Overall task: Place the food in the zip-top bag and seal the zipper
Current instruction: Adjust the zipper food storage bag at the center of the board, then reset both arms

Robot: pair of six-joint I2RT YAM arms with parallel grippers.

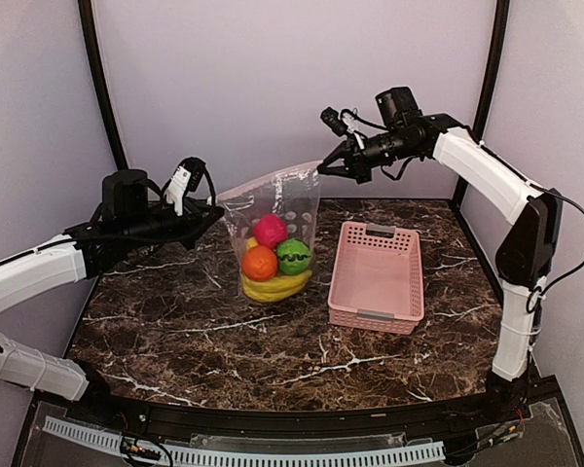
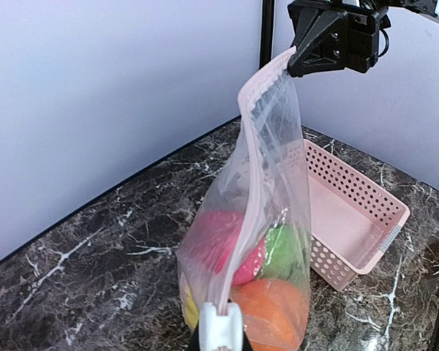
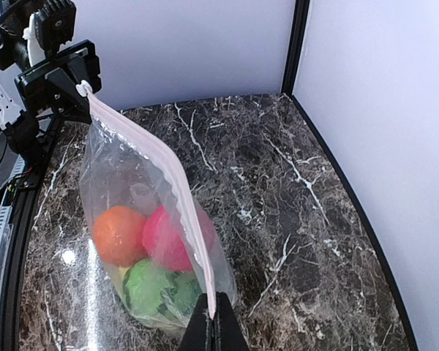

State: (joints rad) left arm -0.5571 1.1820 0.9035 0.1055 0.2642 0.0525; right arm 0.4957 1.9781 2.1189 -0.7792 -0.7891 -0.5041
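The desk [image 1: 195,331] is dark marble with white veins. Toward its middle stands the bag [image 1: 297,209], upright and stretched by its top corners, its bottom down at the desk. All the food seen is inside it, heaped at the bottom: a banana [image 1: 275,287] lowest, an orange [image 1: 259,263] and a green watermelon [image 1: 293,256] side by side above it, and a red-pink ball [image 1: 270,231] on top. Just right of the bag, apart from it, sits a pink basket [image 1: 375,316].

The zipper [image 1: 273,183] runs taut along the bag's top edge, rising from left to right. The left gripper [image 1: 212,216] is clenched on its lower, left end. The right gripper [image 1: 323,165] is clenched on its higher, right end. Whether the strip is pressed together along its whole length I cannot tell. Behind stands a pale wall [image 1: 273,78].
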